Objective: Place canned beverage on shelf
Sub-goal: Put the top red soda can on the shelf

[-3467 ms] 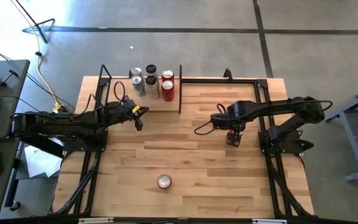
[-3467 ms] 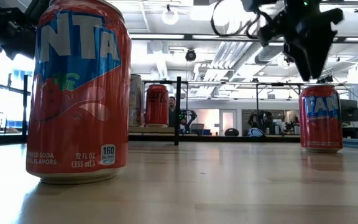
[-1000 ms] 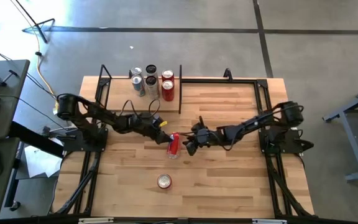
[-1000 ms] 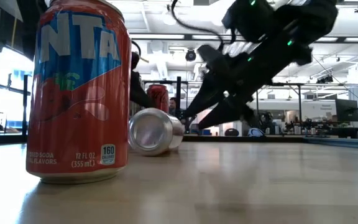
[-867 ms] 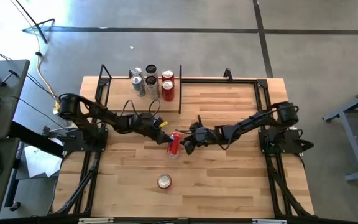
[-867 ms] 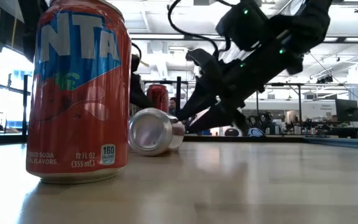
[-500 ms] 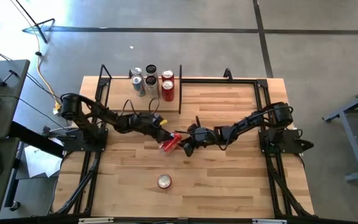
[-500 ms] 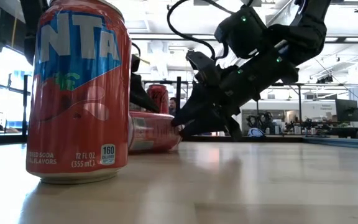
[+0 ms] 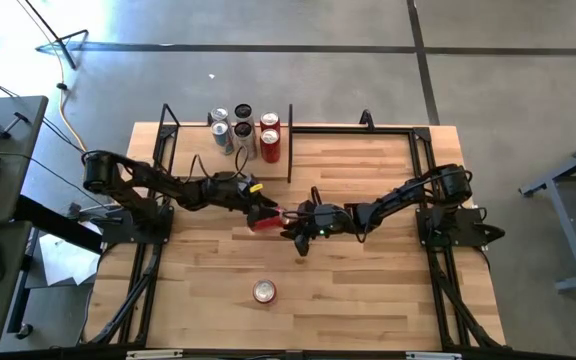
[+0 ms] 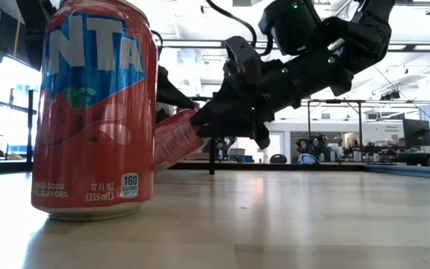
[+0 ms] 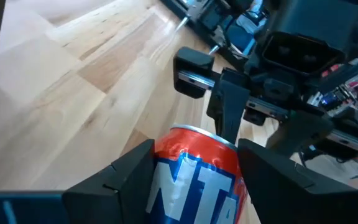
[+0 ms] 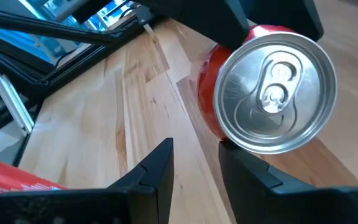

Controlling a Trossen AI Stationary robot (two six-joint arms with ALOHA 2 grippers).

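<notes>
A red can [image 9: 263, 219] with blue and white letters is tipped on its side in the middle of the table, lifted a little off the wood. Its silver top [image 12: 272, 102] — with the pull tab — faces the right arm. The left gripper's 2 dark fingers [image 11: 120, 180] sit on either side of its body.

Another red can [image 9: 264, 291] stands upright near the front edge of the table, well apart from the first one.

The shelf [image 9: 193, 132] is a thin pale wood board at the back of the table with black rods at both ends — 6 cans [image 9: 245, 133] already stand on it.
</notes>
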